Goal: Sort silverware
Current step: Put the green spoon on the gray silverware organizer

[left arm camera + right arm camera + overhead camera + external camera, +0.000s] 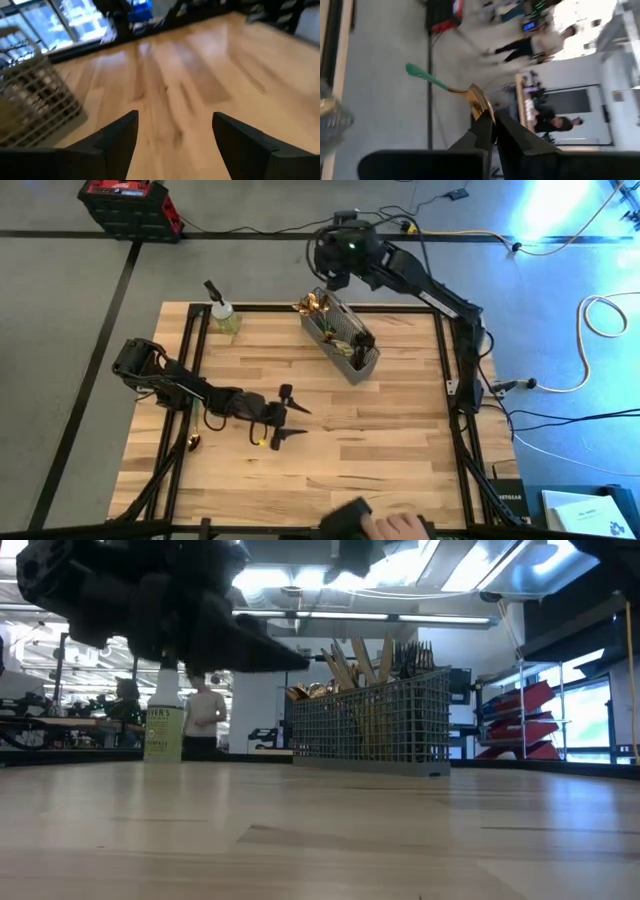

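Note:
A grey wire caddy (345,340) stands at the table's far middle, with gold and dark silverware (370,660) sticking up out of it. My right gripper (492,122) is high up near the table's far edge, beyond the caddy, and is shut on a gold spoon with a green handle (422,75). My left gripper (287,415) is low over the table's left middle. It is open, with only bare wood between its fingers (120,140). My right gripper pinches the spoon's gold bowl end (481,105) between its two fingertips. The green handle sticks out free beyond the fingers. The spoon is lifted clear of the table and of the caddy.
A spray bottle with green liquid (222,315) stands at the far left corner. A small gold thing (193,442) lies near the left edge. A person's hand (385,528) shows at the near edge. Bare wood lies between the left gripper and the caddy.

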`<action>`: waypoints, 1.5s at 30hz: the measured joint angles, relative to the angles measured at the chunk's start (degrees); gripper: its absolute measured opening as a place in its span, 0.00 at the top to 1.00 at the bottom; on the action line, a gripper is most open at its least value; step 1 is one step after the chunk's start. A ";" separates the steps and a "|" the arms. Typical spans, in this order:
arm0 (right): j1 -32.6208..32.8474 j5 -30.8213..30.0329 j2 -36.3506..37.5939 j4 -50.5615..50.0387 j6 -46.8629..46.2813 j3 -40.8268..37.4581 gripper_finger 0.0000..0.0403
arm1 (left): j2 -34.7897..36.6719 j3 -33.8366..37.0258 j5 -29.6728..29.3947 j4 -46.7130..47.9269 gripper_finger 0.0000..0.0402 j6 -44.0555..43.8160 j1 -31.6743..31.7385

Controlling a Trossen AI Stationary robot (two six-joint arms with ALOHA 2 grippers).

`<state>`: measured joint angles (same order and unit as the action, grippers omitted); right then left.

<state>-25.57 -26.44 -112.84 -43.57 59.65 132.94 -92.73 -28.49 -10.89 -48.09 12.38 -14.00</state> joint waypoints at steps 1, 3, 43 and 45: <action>-0.64 0.40 -0.46 -1.42 0.19 0.00 1.00 | 0.00 0.00 -0.96 0.98 0.40 0.09 0.03; -1.62 1.38 -1.27 -5.18 0.16 0.00 1.00 | 0.00 0.00 -2.39 2.18 0.40 0.05 0.15; -0.53 4.27 -12.67 -14.63 -2.28 0.00 0.92 | -0.02 0.00 -3.97 15.03 0.40 -8.67 -0.26; -0.16 3.61 -12.67 -14.64 -2.53 0.00 0.86 | -0.02 0.00 -3.97 15.03 0.40 -8.83 -0.26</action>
<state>-25.73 -22.83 -125.51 -58.21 57.11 132.94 -92.75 -28.49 -14.85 -33.06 3.55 -14.26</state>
